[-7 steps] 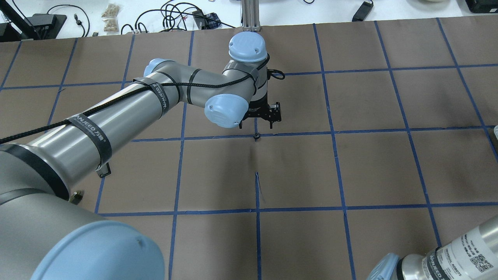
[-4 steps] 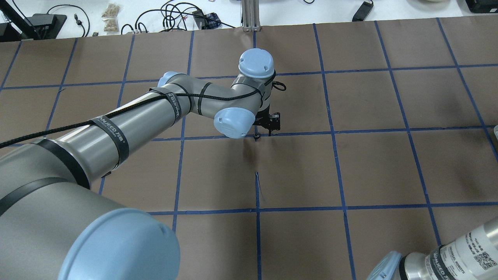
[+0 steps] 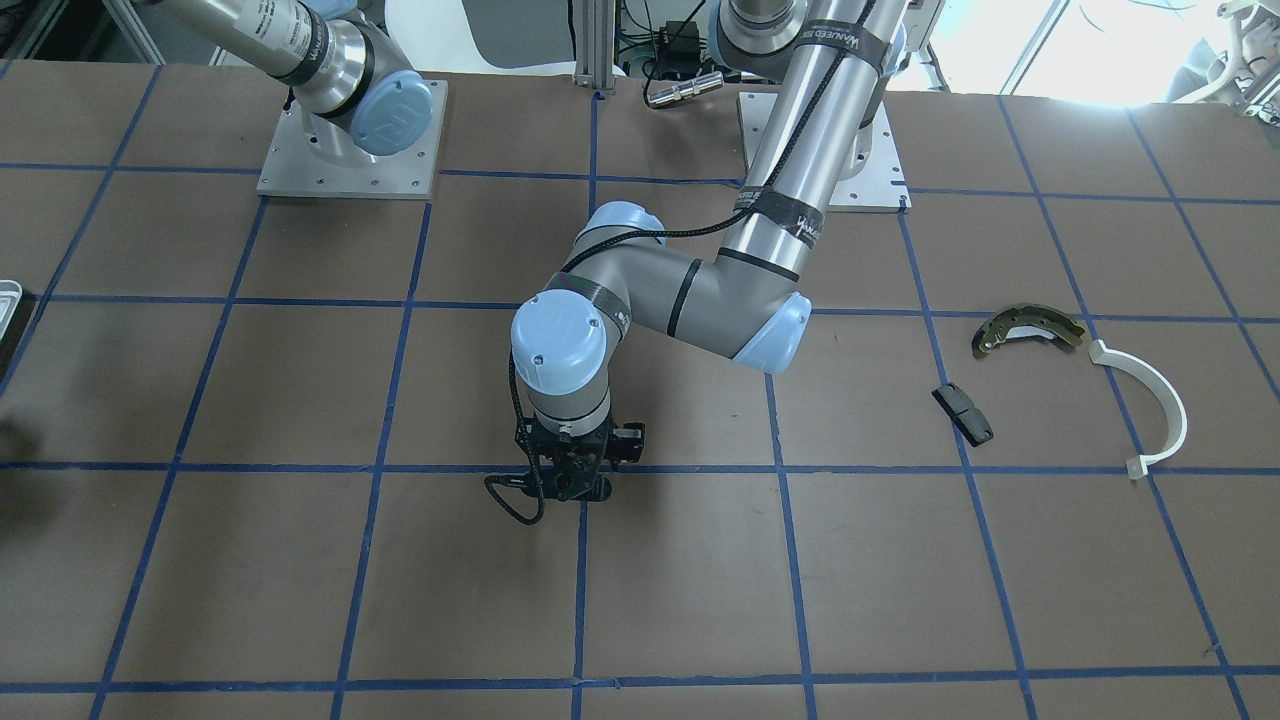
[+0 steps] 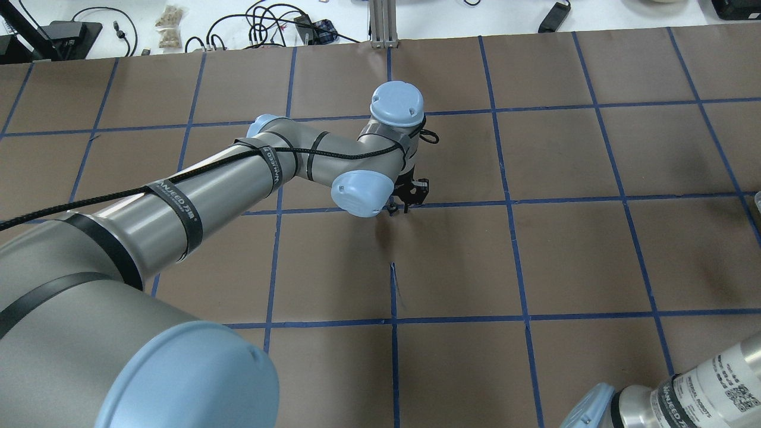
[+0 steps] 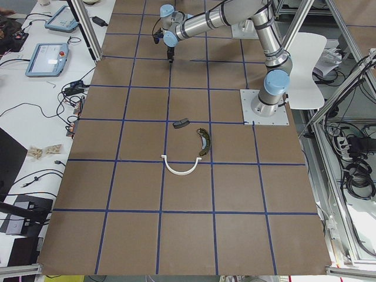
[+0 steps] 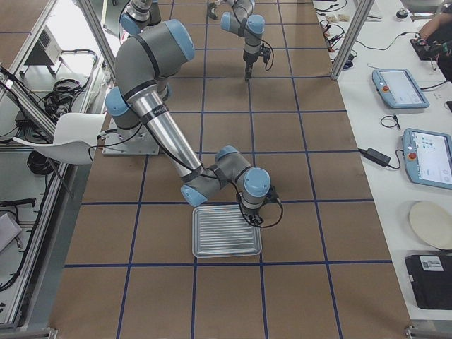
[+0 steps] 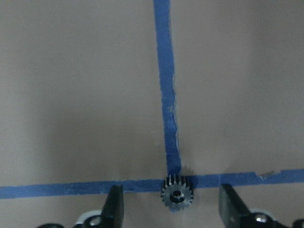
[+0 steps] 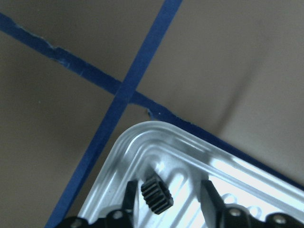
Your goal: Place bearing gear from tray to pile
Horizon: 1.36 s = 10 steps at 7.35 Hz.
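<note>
The tray [image 3: 8,298] shows only as a pale sliver at the front-facing view's left edge, and the right wrist camera cuts it at the bottom and right, with the second gear [image 8: 156,194] in it soft-focused. The left gripper [image 3: 578,490] hangs under its own wrist in the front-facing and overhead views, so its fingertips are hidden and the gear [image 7: 175,194] below is at most a dark speck there. Both wrist cameras crop their fingers [image 7: 115,209] at the bottom edge, and in the side views both gears are too small to make out.
</note>
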{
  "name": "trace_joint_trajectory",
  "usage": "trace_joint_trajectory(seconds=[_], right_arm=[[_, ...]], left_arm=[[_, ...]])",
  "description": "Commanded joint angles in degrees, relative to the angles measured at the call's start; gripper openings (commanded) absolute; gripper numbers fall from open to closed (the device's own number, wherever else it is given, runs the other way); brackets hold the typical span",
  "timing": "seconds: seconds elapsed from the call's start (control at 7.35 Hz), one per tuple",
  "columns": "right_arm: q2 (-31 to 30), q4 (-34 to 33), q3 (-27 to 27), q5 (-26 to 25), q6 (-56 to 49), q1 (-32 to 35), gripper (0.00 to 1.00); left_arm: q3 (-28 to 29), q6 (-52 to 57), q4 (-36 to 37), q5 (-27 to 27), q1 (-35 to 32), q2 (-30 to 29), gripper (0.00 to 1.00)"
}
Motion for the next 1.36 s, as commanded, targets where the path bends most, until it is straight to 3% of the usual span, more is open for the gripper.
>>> trace_joint_trajectory(seconds=[0.0,0.27,0.54,0.68,0.82,1.09,1.22], right_arm=[[-0.3,0.4,0.0,0.0,0.3,0.0,0.0],[-3.1,4.0,-0.6,0.0,2.8,0.3,0.0],[-9.9,12.1,-0.3,0.7,15.1,4.5,0.0],[-12.1,14.3,-0.2,0.0,22.1,9.4,0.0],[-13.6,17.1,-0.2,0.4,30.3,14.4,0.0],[-14.3,18.2,-0.2,0.8,52.0,27.8,0.0],[-14.2,17.6,-0.3,0.8,65.2,35.8,0.0]], left_arm=[[0.5,-0.3,0.6,-0.1,0.2,-0.7,0.0],[0.9,0.6,-1.7,-0.1,2.2,2.1,0.0],[-0.7,9.6,-9.0,0.6,9.8,7.9,0.0],[-2.6,18.8,-12.1,2.8,14.7,10.7,0.0],[-4.6,24.5,-12.1,9.2,20.3,13.0,0.0],[-12.0,35.4,-8.0,9.3,30.0,16.5,0.0],[-17.1,41.0,1.0,8.5,35.0,17.3,0.0]])
